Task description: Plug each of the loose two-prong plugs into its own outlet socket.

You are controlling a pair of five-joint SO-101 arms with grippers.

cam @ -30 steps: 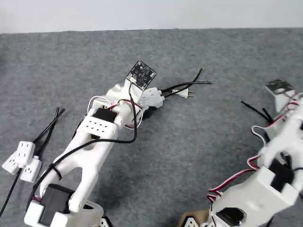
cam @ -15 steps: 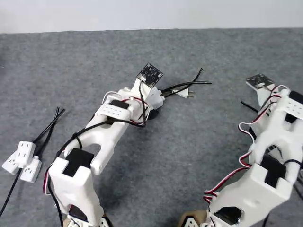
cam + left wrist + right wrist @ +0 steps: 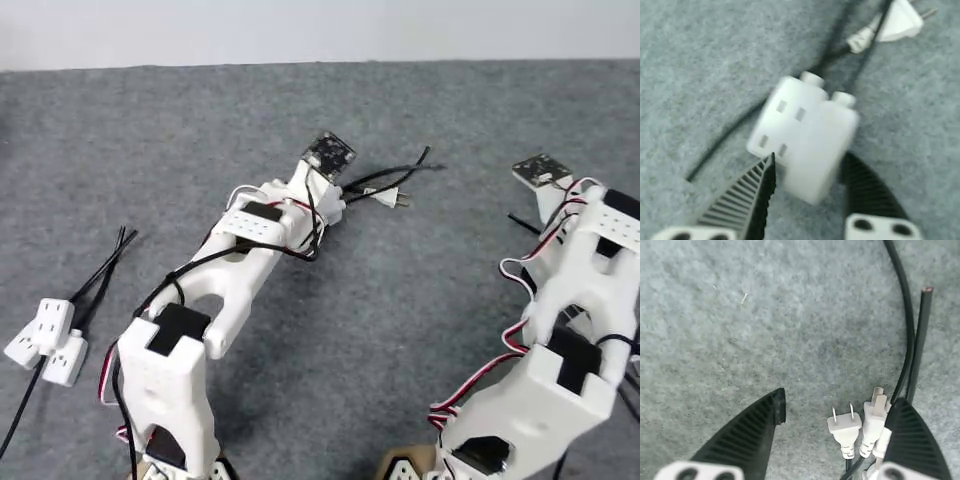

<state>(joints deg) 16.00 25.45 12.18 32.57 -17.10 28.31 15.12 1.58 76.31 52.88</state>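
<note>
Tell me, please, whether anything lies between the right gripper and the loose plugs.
Nothing visible does: the right gripper is open, and two white plugs lie uncovered between its fingers, with black cables beside them.

- The high view is bright and even, lit softly from overhead; the mat (image 3: 450, 110) shows the same tone from 9 o'clock to 3 o'clock.
- The wall (image 3: 320, 30) at 12 o'clock is the palest strip, close to washed out.
- Shadows are short and soft-edged: a dark patch sits right under the left arm (image 3: 230, 280) near the centre, and thin ones hug the cables (image 3: 395, 180) at 1 o'clock.
- In the left wrist view the white block (image 3: 805, 135) is the brightest thing, its upper face nearly bleached, with a soft shadow under it.
- In the right wrist view the plugs (image 3: 844, 427) glow white, their prongs catching small glints.
</note>
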